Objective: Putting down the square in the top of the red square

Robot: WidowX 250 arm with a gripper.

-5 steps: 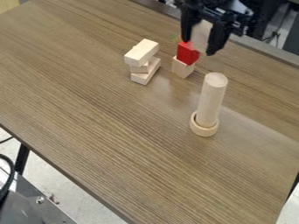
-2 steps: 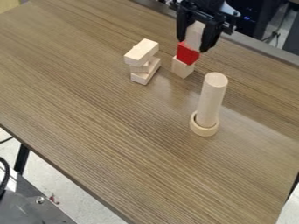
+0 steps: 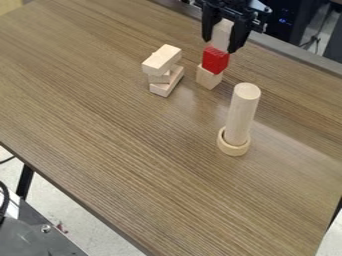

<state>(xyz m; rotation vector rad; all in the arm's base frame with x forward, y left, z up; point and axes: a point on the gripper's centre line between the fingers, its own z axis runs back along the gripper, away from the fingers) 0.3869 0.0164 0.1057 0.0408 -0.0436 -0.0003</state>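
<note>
Atop a pale cube, the red square is seen below the gripper. Just above the red top, between the fingers, the pale block is held upright; whether the red is touched by it cannot be told. The gripper is closed on its sides, the fingers being kept apart by its width.

Soft light, pale glare on table

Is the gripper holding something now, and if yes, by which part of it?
Yes, the gripper appears to hold the plain wooden block by two opposite sides, with its lower end at the top of the red block.
</note>
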